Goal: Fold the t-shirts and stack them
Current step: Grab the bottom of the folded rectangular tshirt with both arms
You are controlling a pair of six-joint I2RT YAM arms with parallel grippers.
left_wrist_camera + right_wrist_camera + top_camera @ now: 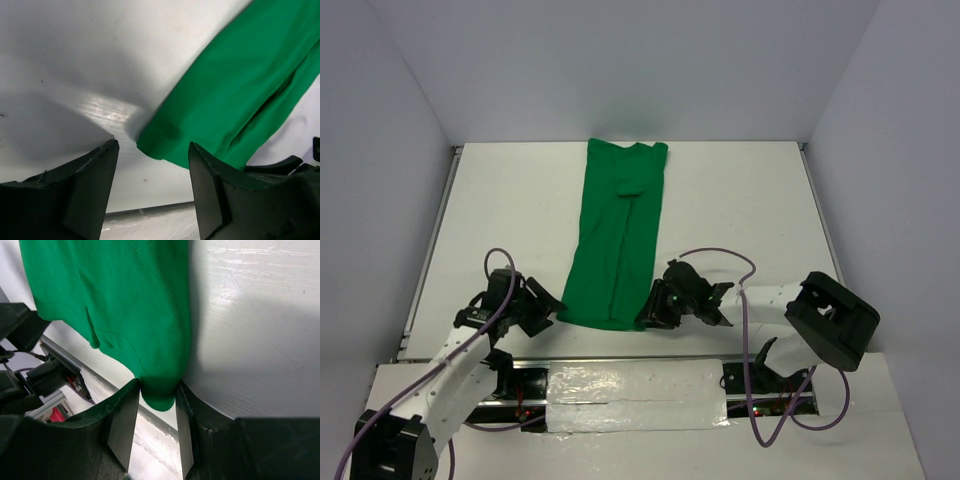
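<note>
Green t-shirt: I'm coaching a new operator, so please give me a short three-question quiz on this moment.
1. True or false: the t-shirt lies spread flat with both sleeves out.
2. Where are the left jaws and the right jaws? A) at the t-shirt's far end B) at its two near corners C) both along its left edge
3. In the left wrist view, are the left jaws closed on the cloth?

Key:
1. False: it is folded into a long narrow strip.
2. B.
3. No: they stand open, with the near corner in the gap between them.
</note>
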